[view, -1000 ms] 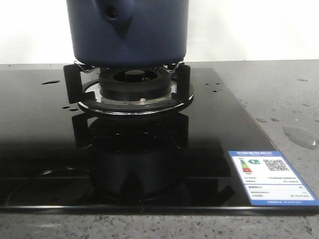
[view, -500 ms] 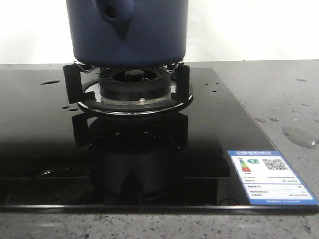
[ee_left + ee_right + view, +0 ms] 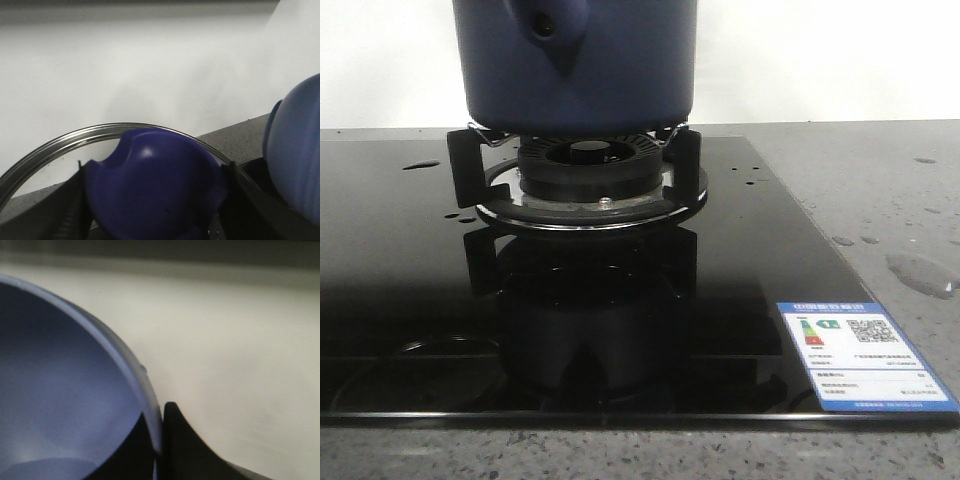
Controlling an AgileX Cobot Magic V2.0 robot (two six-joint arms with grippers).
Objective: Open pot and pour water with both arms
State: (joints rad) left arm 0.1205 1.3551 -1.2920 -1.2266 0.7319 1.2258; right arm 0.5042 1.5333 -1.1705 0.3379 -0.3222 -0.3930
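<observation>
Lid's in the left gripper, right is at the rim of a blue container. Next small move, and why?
Probably keep the right gripper clamped on the blue container and tip it to pour into the pot. Its fingers straddle the container's rim, the left gripper already holds the lid by its knob, and the pot rests on the burner stand.

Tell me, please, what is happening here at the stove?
A dark blue pot sits on the burner stand of a black glass cooktop. The left gripper is closed on a blue knob with a metal-rimmed lid behind it, so the lid appears to be off. The right gripper grips the rim of a lighter blue container, one finger outside the wall. Water lies in drops and a small puddle on the grey counter to the right.
</observation>
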